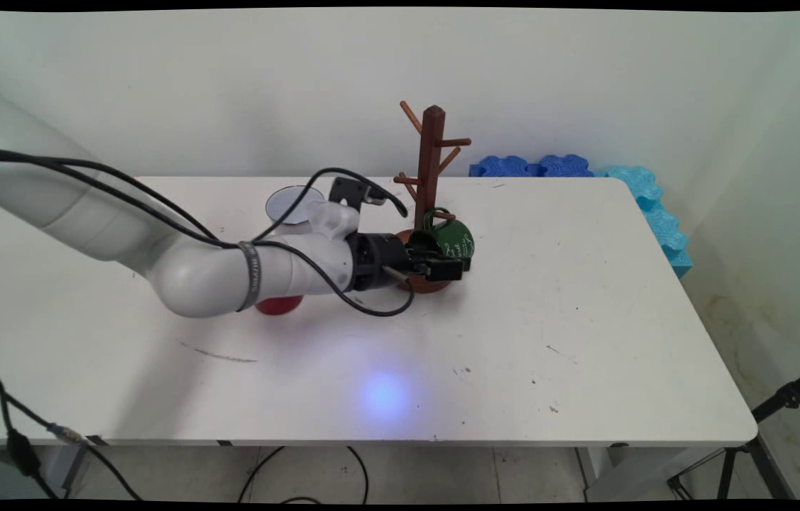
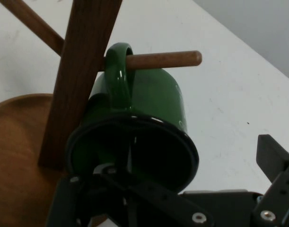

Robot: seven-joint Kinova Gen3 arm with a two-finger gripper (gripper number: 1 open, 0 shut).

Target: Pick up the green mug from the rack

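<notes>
Green mug (image 1: 453, 241) hanging by its handle on a low peg (image 2: 164, 59) of a brown wooden mug tree (image 1: 431, 160), which stands near the middle of the white worktop (image 1: 549, 319). The mug tilts, its dark open mouth turned toward the black claw (image 1: 437, 264). The claw is spread wide and holds nothing. In the hand view, 1 finger appears to reach just inside the mug's mouth, while the other stands clear of its outer wall. As a judgement, any movement here should follow the line of the peg. The handle is only looped over it, so a sideways nudge could swing the mug or rock the stand. The mug looks glossy and smooth, like enamel, with a thin dark rim and pale lettering on its side. The tree has a square upright post (image 2: 83, 71), round matt pegs and a flat round base (image 2: 16, 142). A red object (image 1: 279, 305) lies partly hidden under the arm, and a pale round cup stands behind it. Blue wavy-edged foam pieces (image 1: 534, 167) sit off the far right corner.
</notes>
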